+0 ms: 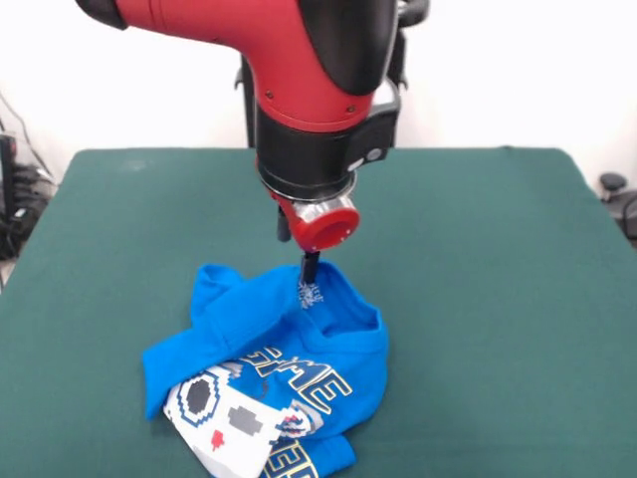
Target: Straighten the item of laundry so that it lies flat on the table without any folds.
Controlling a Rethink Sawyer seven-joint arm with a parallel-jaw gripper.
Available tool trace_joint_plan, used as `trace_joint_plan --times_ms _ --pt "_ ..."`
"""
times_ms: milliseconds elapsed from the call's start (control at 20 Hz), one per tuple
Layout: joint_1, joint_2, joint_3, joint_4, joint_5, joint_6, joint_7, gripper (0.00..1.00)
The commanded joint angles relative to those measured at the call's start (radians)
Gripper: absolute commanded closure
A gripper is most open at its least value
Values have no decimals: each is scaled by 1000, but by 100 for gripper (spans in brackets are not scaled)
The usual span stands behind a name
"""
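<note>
The item of laundry (328, 344), a bright blue T-shirt, lies crumpled near the front middle of the green table (498, 299). Its white pixel controller print (224, 418) and block lettering (304, 378) face up, with a sleeve folded over at the left. My gripper (310, 277) comes down from the red arm and hovers above the shirt's far edge by the neck label (310, 295). Its dark fingers are apart above the cloth.
Green table cloth stretches wide on both sides of the shirt and behind it. Dark cables and gear (15, 199) sit off the table's left edge, and a dark object (617, 194) off its right edge.
</note>
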Motion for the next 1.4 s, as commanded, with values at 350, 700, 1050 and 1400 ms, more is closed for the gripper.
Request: trace_joint_plan --times_ms 350,700,1050,1400 --pt "-31 78 173 158 -8 -96 -217 0" --pt "-53 144 216 115 -29 -153 -241 0" --pt "-37 143 236 87 -28 -138 -204 0" --pt "-12 153 183 96 -69 -134 -150 0"
